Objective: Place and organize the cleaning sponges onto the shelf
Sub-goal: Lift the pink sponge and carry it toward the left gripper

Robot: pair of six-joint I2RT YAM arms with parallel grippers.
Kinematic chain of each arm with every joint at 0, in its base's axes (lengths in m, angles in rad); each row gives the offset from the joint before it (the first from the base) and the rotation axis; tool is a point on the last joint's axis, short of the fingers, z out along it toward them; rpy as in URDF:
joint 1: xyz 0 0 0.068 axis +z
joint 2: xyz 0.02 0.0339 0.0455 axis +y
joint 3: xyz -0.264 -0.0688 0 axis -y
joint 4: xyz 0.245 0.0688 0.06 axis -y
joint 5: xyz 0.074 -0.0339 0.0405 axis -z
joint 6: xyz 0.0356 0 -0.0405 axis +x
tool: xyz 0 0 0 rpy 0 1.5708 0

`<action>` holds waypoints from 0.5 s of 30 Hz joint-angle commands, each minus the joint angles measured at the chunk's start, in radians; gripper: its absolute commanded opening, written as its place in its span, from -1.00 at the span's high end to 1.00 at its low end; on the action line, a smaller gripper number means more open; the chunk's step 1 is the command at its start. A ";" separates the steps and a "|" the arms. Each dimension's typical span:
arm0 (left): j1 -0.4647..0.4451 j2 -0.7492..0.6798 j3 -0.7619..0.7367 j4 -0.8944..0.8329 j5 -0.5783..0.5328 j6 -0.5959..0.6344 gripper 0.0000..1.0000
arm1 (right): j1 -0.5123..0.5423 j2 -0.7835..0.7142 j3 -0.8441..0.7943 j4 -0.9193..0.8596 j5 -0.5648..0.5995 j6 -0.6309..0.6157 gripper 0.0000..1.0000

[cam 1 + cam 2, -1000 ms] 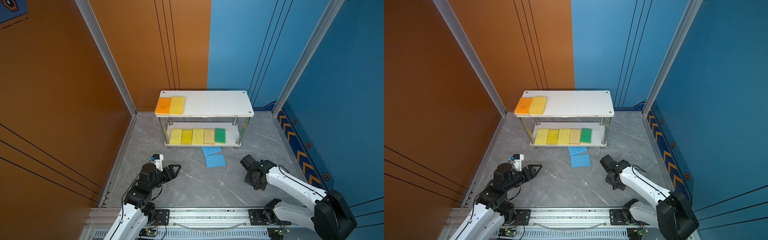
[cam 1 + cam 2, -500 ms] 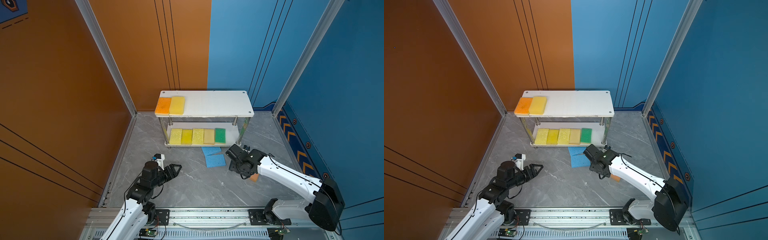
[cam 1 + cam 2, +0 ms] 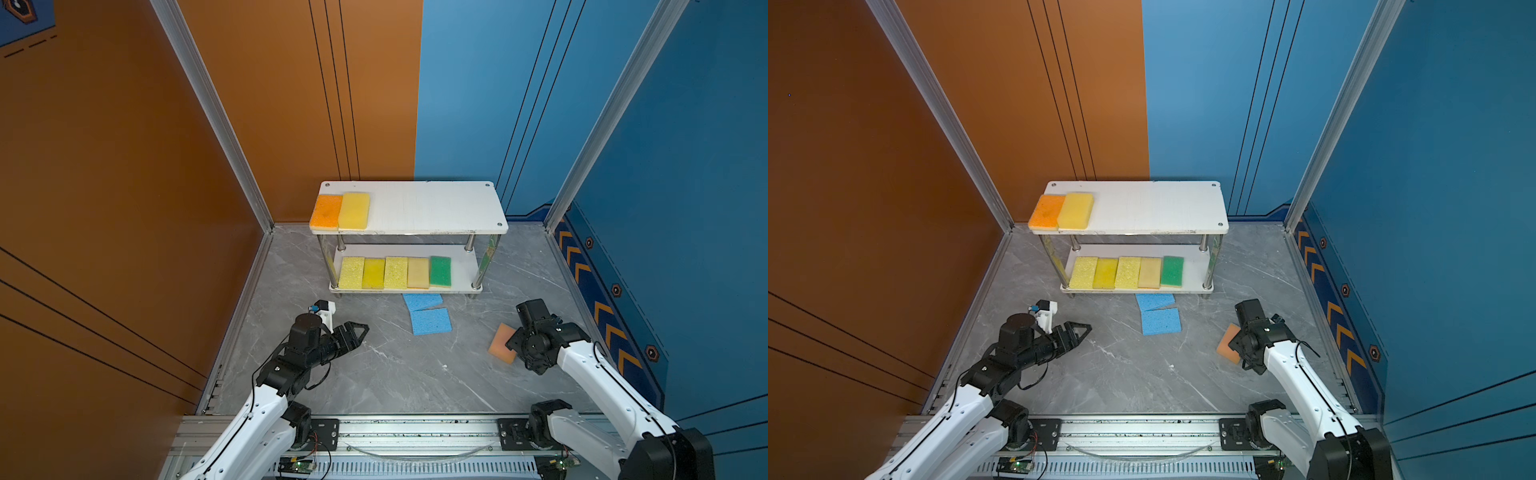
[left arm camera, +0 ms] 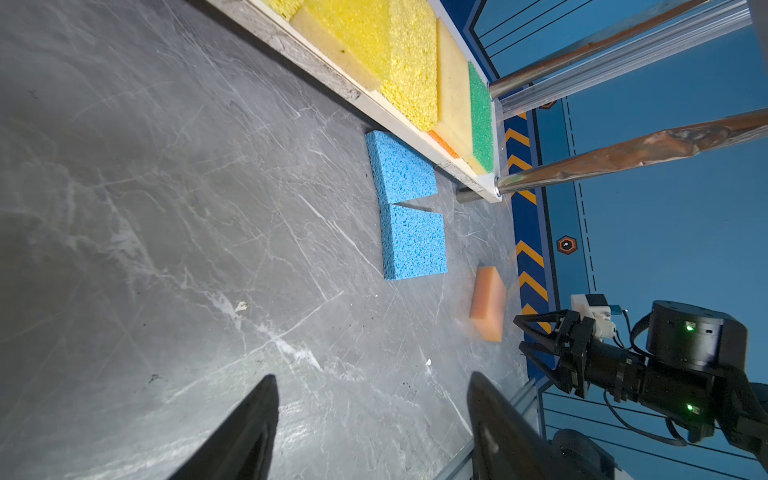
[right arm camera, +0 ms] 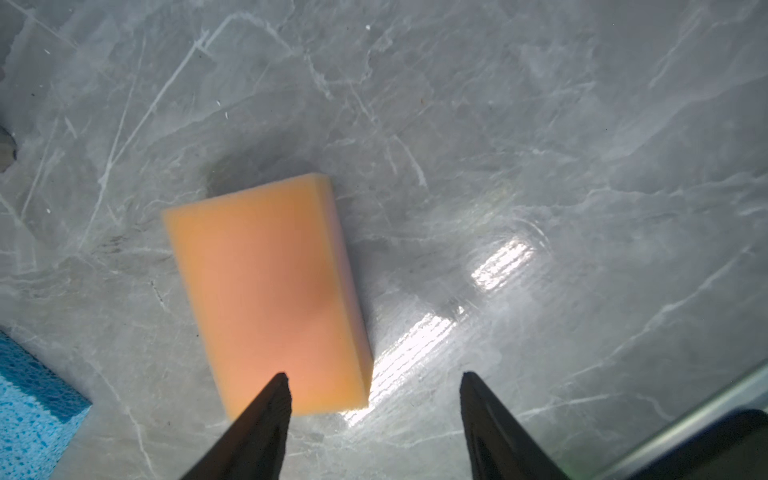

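The right gripper [image 5: 374, 374] stands wide with nothing between its jaws. In its wrist view one fingertip [image 5: 276, 395] overlaps the end of the peach-pink sponge [image 5: 270, 291]. That sponge sits on the grey floor [image 3: 395, 374] at the right, well apart from the shelf [image 3: 436, 205]. It is blurred, but it plainly rests flat. The jaws sit off to one side of it rather than astride it. They would probably have to shift across before a pinch over its short width could work.

The left gripper [image 3: 360, 330] is also wide and empty. It hovers low over the near left floor and points toward the two light blue sponges [image 3: 430, 321] — probably held ready for them. These lie flat, touching at one corner, with the far one right at the front edge of the shelf's lower board.

The shelf stands at the far end of the floor. Its lower board carries a tight row of three yellow sponges [image 3: 373, 273], a beige sponge [image 3: 417, 272] and a green sponge [image 3: 439, 271], filling most of it. On the top board an orange sponge [image 3: 326, 212] and a fourth yellow sponge [image 3: 354, 210] lie side by side at the left end; the rest is bare — the likely place for the three loose ones.
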 commanded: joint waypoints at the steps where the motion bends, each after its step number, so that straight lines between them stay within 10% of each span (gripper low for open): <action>1: -0.020 0.004 0.032 0.009 -0.015 0.013 -0.44 | -0.018 0.004 -0.045 0.090 -0.079 -0.033 -0.26; 9: -0.048 0.000 0.039 0.008 -0.037 -0.007 -0.44 | -0.025 0.042 -0.115 0.207 -0.114 -0.019 0.02; 15: -0.066 -0.003 0.045 -0.009 -0.059 -0.011 -0.44 | -0.030 0.005 -0.153 0.234 -0.106 -0.018 0.62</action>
